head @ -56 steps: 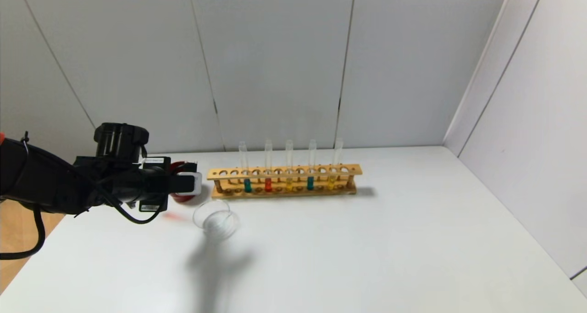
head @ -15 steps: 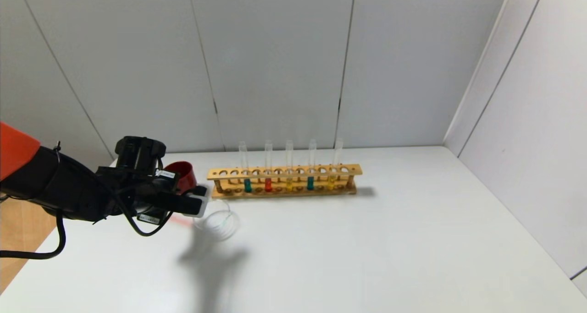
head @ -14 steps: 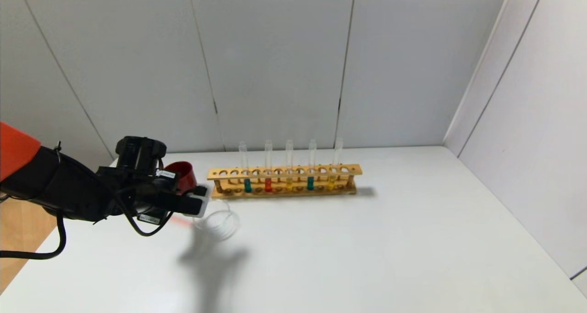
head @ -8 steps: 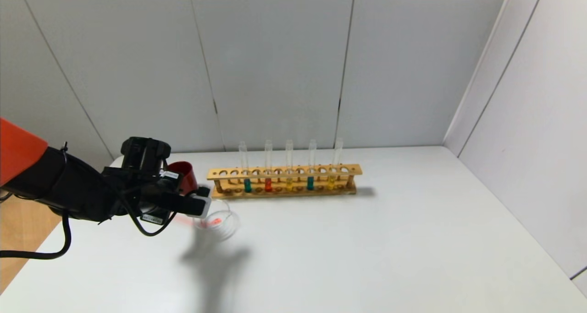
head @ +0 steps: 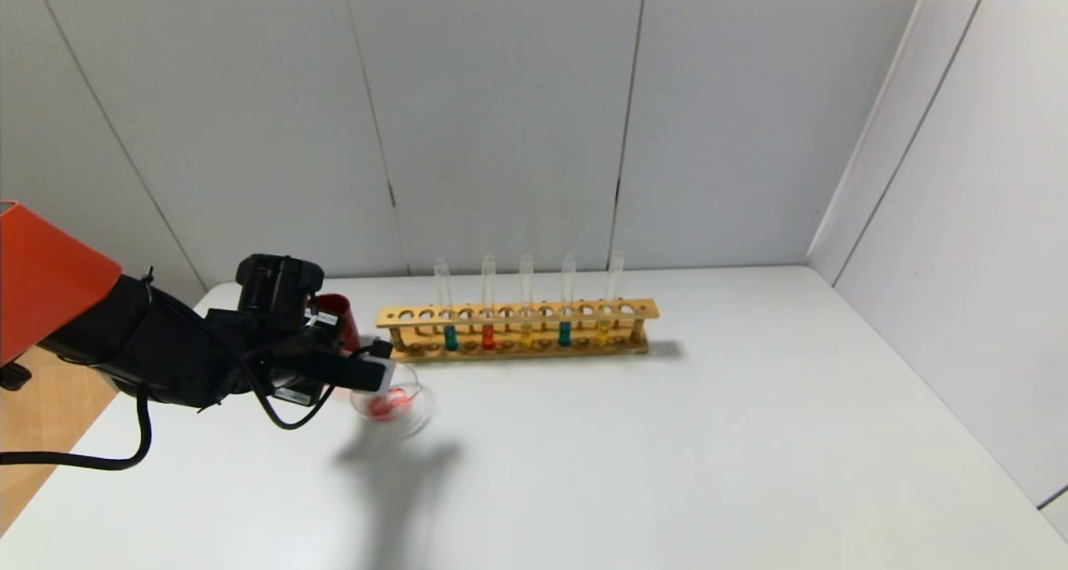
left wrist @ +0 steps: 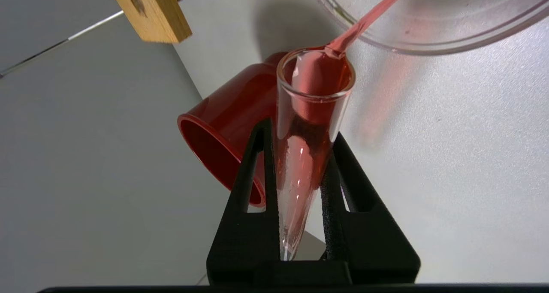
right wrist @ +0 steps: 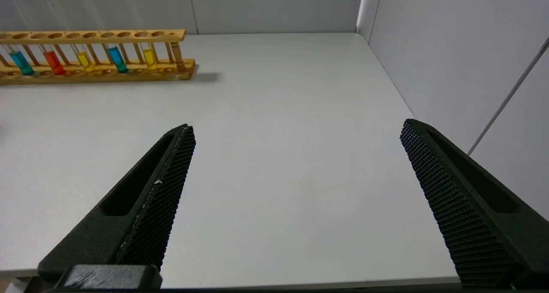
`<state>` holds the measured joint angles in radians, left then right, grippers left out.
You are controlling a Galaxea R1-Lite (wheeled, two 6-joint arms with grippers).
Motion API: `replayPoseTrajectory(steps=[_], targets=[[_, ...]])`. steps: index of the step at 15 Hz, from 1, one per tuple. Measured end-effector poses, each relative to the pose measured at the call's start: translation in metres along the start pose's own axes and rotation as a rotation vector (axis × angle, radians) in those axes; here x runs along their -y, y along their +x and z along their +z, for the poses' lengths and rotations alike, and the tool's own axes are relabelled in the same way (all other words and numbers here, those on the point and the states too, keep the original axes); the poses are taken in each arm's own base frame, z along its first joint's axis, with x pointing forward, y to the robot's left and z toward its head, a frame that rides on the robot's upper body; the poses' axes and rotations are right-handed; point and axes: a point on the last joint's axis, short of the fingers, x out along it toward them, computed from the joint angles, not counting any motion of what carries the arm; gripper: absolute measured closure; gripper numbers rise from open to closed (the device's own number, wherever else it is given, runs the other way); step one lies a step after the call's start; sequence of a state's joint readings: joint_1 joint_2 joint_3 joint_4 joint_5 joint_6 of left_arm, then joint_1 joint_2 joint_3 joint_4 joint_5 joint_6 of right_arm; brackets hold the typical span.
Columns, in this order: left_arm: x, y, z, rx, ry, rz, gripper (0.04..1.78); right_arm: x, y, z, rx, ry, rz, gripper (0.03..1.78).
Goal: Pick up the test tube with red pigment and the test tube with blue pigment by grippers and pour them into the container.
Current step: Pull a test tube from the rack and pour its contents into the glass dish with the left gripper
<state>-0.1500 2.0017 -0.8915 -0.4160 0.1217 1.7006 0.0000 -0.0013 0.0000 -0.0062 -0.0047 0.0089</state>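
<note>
My left gripper (head: 372, 373) is shut on a test tube with red pigment (left wrist: 309, 113), tilted with its mouth at the rim of the container (head: 405, 409), a low clear glass dish. A thin red stream (left wrist: 369, 17) runs from the tube into the dish (left wrist: 433, 49), and red liquid (head: 388, 404) lies in it. In the wooden rack (head: 517, 310) stand another red tube (head: 488, 335) and two blue-pigment tubes (head: 450, 337) (head: 565, 333). My right gripper (right wrist: 296, 130) is open and empty over the table's near right part, out of the head view.
A dark red cup (head: 338, 318) stands just behind my left gripper, left of the rack; it also shows in the left wrist view (left wrist: 223, 121). Two yellow tubes (head: 526, 335) (head: 603, 330) stand in the rack. White walls close the back and right.
My left gripper has moved down by the dish and tipped the tube. Red liquid, only a small patch in the dish a moment ago, now pools in it.
</note>
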Motion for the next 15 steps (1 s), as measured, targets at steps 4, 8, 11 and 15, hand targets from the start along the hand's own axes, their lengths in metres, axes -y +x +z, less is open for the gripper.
replayPoseTrajectory(steps=[4, 8, 11, 15], targets=[[0.001, 0.000, 0.003, 0.005, 0.009, -0.002, 1.49, 0.000, 0.000, 0.000, 0.000, 0.000, 0.000, 0.06], [-0.001, -0.002, 0.009, -0.007, 0.048, 0.000, 1.49, 0.000, 0.000, 0.000, 0.000, 0.000, 0.000, 0.06], [-0.002, -0.002, 0.011, -0.020, 0.057, 0.002, 1.49, 0.000, 0.000, 0.000, 0.000, 0.000, 0.000, 0.06], [-0.003, -0.003, 0.014, -0.021, 0.089, 0.006, 1.49, 0.000, 0.000, 0.000, 0.000, 0.000, 0.000, 0.06]])
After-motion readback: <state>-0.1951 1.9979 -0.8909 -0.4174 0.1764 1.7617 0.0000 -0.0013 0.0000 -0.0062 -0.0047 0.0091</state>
